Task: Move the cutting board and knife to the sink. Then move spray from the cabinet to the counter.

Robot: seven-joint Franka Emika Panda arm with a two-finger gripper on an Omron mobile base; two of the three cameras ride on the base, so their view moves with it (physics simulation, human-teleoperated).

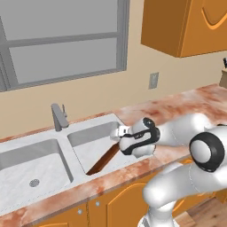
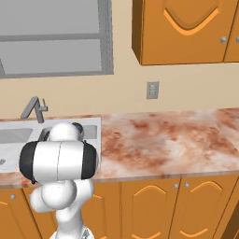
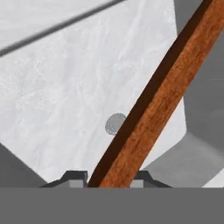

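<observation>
Where it slants, the cutting board [image 1: 104, 160] occupies the sink [image 1: 53, 142].

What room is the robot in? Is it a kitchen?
Yes, it looks like a kitchen. There is a double sink with a faucet under a window, a marble counter and orange cabinets. A cutting board leans inside the sink.

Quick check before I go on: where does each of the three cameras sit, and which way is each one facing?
Left base view: behind-left, facing the sink and window; arm, gripper over the cutting board.
Right base view: behind-right, facing the counter and wall cabinets; arm's elbow blocks the basin.
Hand view: on the hand, looking down the tilted cutting board into the basin.
Both base views share the faucet.
</observation>
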